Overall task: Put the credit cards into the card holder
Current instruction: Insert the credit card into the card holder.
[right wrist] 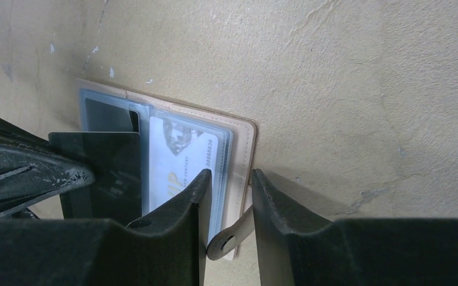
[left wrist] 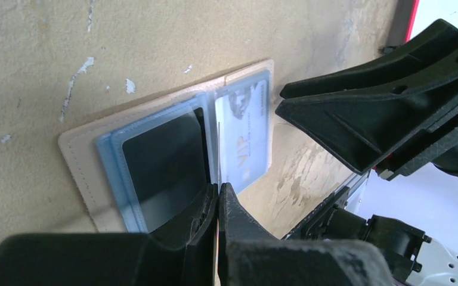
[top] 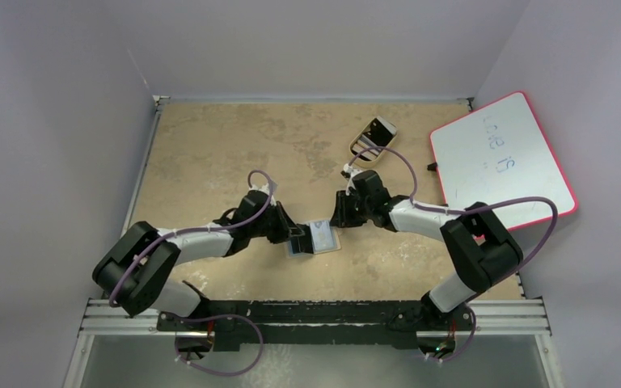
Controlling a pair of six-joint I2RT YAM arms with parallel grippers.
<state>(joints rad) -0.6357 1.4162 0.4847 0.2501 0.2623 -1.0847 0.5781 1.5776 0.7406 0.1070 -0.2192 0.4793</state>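
Forearms from both sides converge on the card holder (right wrist: 247, 134), which lies open and flat on the table (top: 210, 153), just toward 6 o'clock of its centre. Your left arm folds its elbow back at 8 o'clock and stretches low toward 3 o'clock. The left gripper (left wrist: 218, 189) sits at the holder's 9 o'clock edge, fingers pinched together on a dark card (right wrist: 104, 173) that stands on edge over the left panel's clear sleeve. Your right arm bends its elbow out at 4 o'clock and reaches toward 10 o'clock. The right gripper (right wrist: 231, 176) sits at the holder's 1 o'clock, tilted down, fingers apart. One finger hangs over the right panel and the other over bare table beside it, with the snap tab (right wrist: 229, 238) in the gap; you cannot tell whether either finger touches it. A pale card (right wrist: 179, 161) lies tucked in the right panel's sleeve. At the table's 1 o'clock sits a tan tray (top: 358, 150) holding several cards, with a whiteboard (top: 501, 162) at 3 o'clock.
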